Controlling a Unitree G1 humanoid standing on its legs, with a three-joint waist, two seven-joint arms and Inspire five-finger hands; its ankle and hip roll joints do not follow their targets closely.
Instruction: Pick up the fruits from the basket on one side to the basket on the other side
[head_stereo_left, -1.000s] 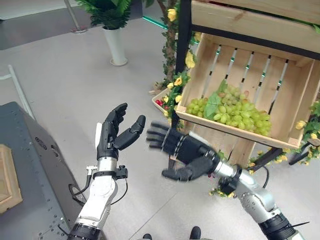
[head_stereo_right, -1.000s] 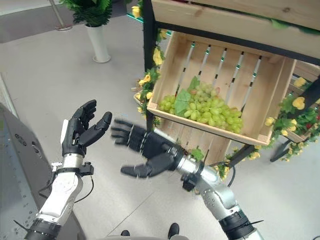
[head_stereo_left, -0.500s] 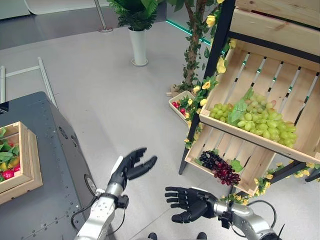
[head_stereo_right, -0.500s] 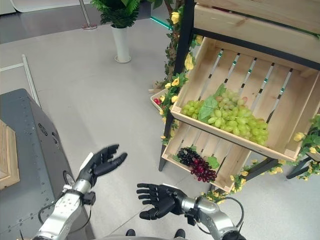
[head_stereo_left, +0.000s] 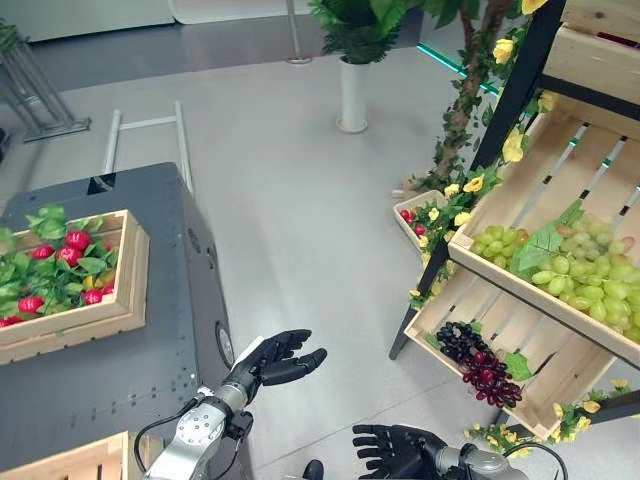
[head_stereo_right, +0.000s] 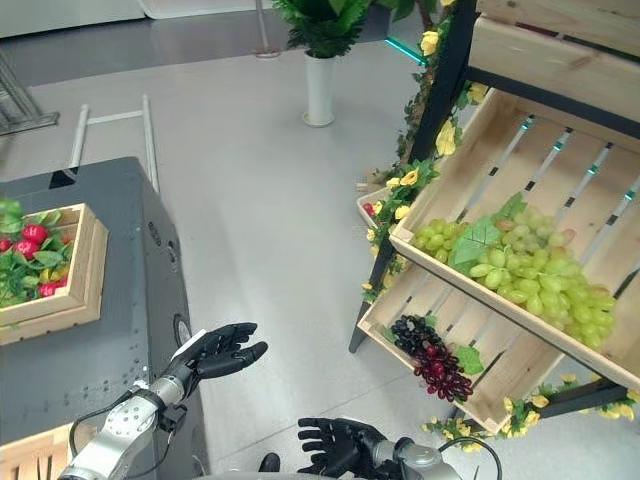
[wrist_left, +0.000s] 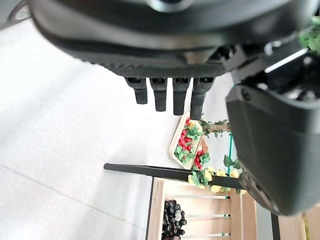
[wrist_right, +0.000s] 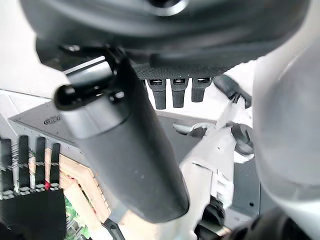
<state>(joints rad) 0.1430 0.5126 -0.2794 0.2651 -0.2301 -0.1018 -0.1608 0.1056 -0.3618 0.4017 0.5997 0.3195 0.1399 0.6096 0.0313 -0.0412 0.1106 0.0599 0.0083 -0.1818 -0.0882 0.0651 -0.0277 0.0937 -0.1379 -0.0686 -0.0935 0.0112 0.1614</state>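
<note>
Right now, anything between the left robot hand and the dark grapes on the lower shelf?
Bare grey floor only, in the left eye view: the left robot hand hangs open, with nothing between it and the dark grapes.

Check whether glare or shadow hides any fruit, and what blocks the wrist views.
Left eye view: even light, with no glare or heavy shadow on the green grapes or the dark grapes. Left wrist view: the left robot hand is a dark bulk against a bright floor. Right wrist view: the right robot hand and its thumb block much of the scene.

Fruit crate (head_stereo_left: 128, 300) on cabinet (head_stereo_left: 120, 370) left, grape shelf (head_stereo_left: 520, 290) right
</note>
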